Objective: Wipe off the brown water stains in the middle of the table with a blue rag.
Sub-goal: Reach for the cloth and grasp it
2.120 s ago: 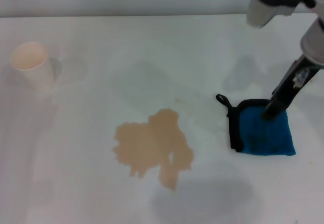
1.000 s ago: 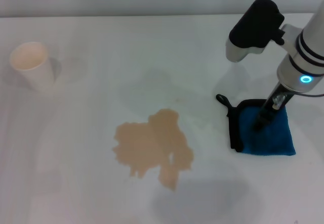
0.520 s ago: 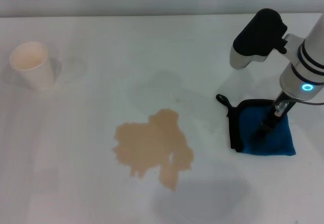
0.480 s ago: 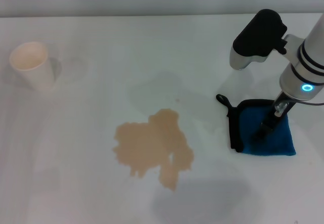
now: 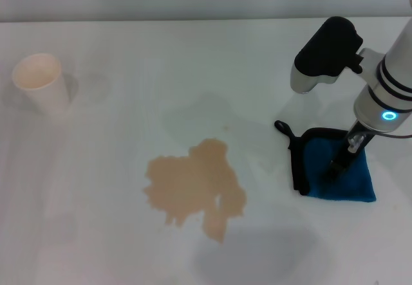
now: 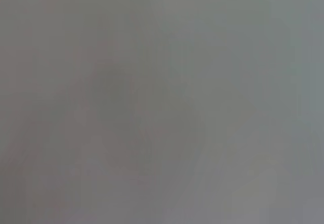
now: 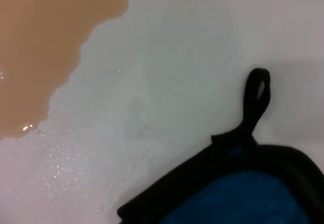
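The brown water stains point(image 5: 193, 185) lie as one tan blotch in the middle of the white table point(image 5: 161, 73). The blue rag point(image 5: 347, 181) lies flat to the right of the blotch, apart from it, with its black edging and black loop point(image 5: 281, 127) toward the stain. My right gripper point(image 5: 337, 166) comes down from the right and its tip rests on the rag's upper middle. The right wrist view shows the rag's corner point(image 7: 243, 198), its loop point(image 7: 255, 95) and the edge of the stain point(image 7: 45, 42). The left gripper is out of view.
A white paper cup point(image 5: 40, 82) stands upright at the far left of the table. The right arm's black and white wrist body point(image 5: 328, 50) hangs above the table behind the rag. The left wrist view shows only plain grey.
The right arm has swung lower and to the left into view. Its tip has slid a little nearer over the rag. The rag and the stain stay where they were.
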`<act>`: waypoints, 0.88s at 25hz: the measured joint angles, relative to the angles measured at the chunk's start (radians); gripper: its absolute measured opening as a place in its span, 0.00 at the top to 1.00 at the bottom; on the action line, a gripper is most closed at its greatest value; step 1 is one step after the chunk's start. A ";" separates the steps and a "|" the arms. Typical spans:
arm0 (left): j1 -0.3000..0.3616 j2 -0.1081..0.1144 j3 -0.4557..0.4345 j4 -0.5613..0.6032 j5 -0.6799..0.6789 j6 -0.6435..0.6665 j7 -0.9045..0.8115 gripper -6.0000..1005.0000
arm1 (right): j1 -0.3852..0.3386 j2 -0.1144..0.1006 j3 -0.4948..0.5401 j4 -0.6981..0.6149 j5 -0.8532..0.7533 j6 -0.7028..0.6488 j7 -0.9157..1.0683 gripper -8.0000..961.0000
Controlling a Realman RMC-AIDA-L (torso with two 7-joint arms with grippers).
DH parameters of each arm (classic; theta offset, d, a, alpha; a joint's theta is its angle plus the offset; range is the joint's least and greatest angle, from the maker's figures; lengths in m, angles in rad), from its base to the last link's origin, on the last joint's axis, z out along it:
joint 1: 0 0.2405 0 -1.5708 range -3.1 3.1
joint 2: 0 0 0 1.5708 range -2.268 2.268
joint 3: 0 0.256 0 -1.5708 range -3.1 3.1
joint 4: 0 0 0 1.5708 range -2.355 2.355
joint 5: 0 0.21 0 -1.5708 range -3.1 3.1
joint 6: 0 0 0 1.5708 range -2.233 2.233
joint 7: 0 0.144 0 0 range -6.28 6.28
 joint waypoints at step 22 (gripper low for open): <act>-0.002 0.000 0.001 0.001 0.000 0.008 0.000 0.14 | 0.033 -0.003 0.008 0.038 0.031 -0.031 0.011 0.62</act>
